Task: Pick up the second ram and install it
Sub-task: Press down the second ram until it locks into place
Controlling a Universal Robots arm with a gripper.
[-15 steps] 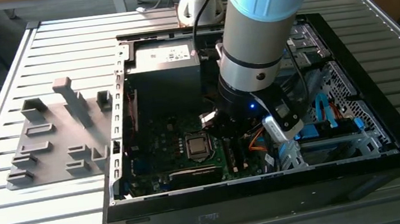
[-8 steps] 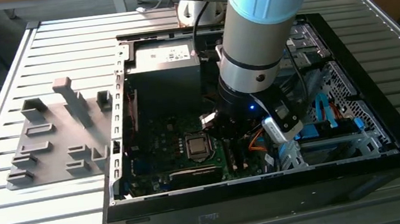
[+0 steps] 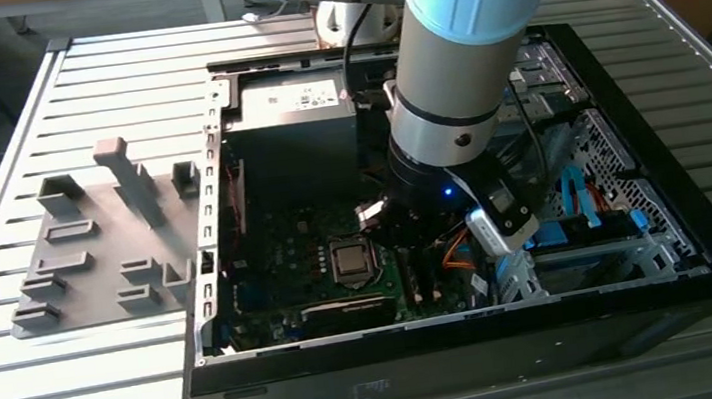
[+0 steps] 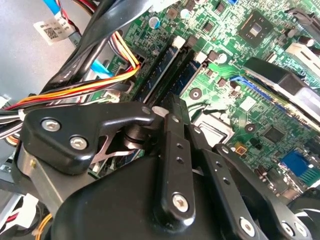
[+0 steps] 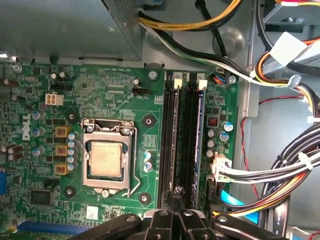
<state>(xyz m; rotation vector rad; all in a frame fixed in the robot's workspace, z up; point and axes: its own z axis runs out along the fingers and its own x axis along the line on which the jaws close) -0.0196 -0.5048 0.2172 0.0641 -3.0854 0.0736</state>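
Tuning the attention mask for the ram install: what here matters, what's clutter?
Job: black gripper over the slots; long black memory slots; narrow blue-green ram stick standing in one slot, whether first or second I cannot tell.
Lying about: grey plastic slotted holder block on the slatted table; square silver processor; multicoloured cable bundle.

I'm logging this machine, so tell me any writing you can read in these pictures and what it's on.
White sticker on the grey power supply box: too small to read.
White tag by the black cables: print blurred.
Green motherboard: white "DELL" logo; other white lettering too small to read.
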